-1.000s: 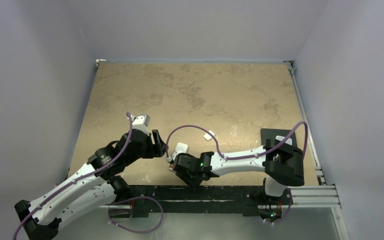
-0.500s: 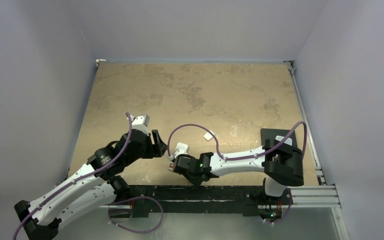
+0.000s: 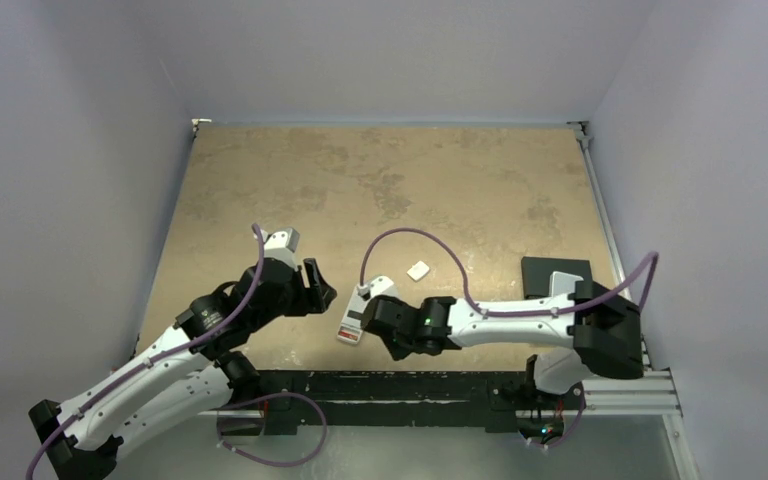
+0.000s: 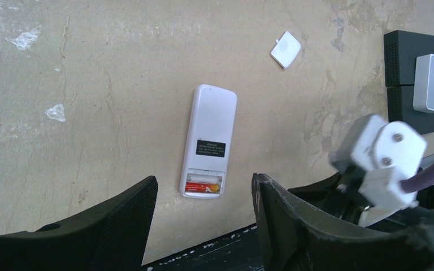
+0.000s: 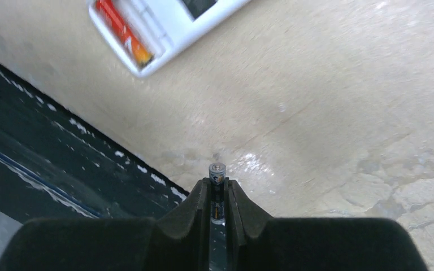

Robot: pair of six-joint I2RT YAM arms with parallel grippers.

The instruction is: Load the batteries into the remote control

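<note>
The remote control (image 4: 209, 135) lies white back up near the table's front edge, also seen in the top view (image 3: 352, 322). Its end compartment is uncovered, with one red battery (image 4: 203, 187) in the slot nearest the end and the other slot bare. My left gripper (image 4: 204, 179) hovers open to the left of the remote, touching nothing. My right gripper (image 5: 217, 179) is shut on a second slim battery (image 5: 217, 169), whose grey tip sticks out past the fingertips. It hangs over bare table just right of the remote control (image 5: 158, 22).
A small white square plastic piece (image 3: 418, 269) lies on the table beyond the remote. A pale grey block (image 4: 429, 83) rests on a black box (image 4: 409, 51) at the right. The dark front rail (image 5: 45, 164) runs close to the remote.
My right arm has drawn back to the right, uncovering the remote, and its jaws have narrowed around the battery. The left arm has stayed put.
</note>
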